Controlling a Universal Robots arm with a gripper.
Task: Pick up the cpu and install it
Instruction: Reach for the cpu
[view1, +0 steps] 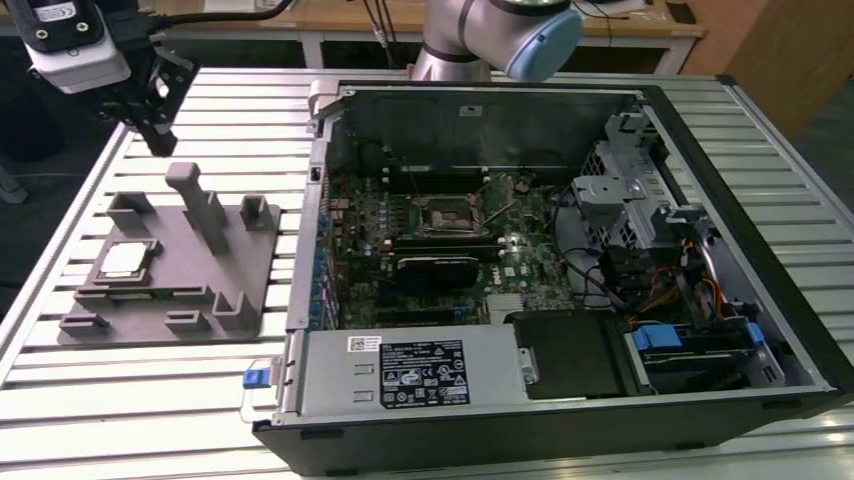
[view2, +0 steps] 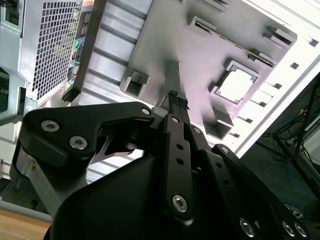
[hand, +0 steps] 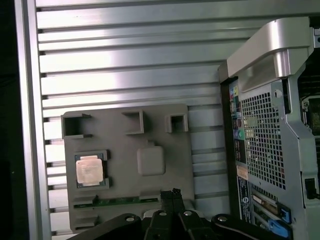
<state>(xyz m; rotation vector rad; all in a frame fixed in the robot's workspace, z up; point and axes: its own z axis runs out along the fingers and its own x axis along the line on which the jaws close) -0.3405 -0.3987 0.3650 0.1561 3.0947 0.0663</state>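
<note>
**Hand clenched and empty above the counter, cpu in its fixture pocket**

In the exterior view the hand (view1: 158, 135) hangs over the counter (view1: 134, 410) at the exterior view's left, its fingers pressed together on nothing. The cpu (view1: 123, 260) lies flat in a pocket of the grey fixture (view1: 174, 300), near the counter's edge. Upright posts (view1: 200, 205) stand beside it, towards the open computer case (view1: 534, 440). A strip of bare slats separates fixture and case. The socket (view1: 441, 215) sits deep inside the case walls. In the first wrist view the hand's black links cover part of the fixture's edge. The arm (view1: 494, 35) is cut off by the frame. The counter is ribbed, shiny aluminium.
</note>
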